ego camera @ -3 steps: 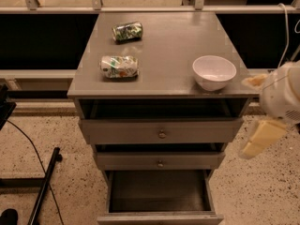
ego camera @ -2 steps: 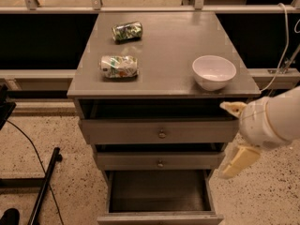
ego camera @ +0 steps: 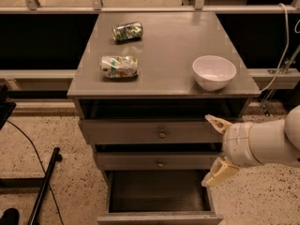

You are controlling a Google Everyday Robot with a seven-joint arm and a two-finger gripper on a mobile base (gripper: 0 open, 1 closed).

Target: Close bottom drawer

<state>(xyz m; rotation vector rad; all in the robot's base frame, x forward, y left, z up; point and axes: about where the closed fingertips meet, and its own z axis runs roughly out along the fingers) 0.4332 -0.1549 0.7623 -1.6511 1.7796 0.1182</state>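
The bottom drawer [ego camera: 157, 193] is the lowest of three grey drawers and stands pulled far out, showing its dark empty tray; its slim front [ego camera: 159, 218] lies at the bottom edge of the view, and its knob does not show. My gripper [ego camera: 213, 149] is open, with one cream fingertip [ego camera: 215, 123] by the top drawer's right end and the other [ego camera: 218, 173] beside the open tray's right wall. It hangs at the cabinet's right front corner and holds nothing.
The top drawer [ego camera: 159, 132] and middle drawer [ego camera: 157, 161] sit slightly out. On the cabinet top [ego camera: 164, 46] are a white bowl [ego camera: 213, 71] and two crushed cans [ego camera: 119, 66] [ego camera: 127, 31]. A black stand leg [ego camera: 44, 186] lies on the floor at left, and a cable [ego camera: 281, 46] hangs at right.
My gripper and arm have moved left and down from the right side, ending against the cabinet's right front corner. The drawers have not moved.
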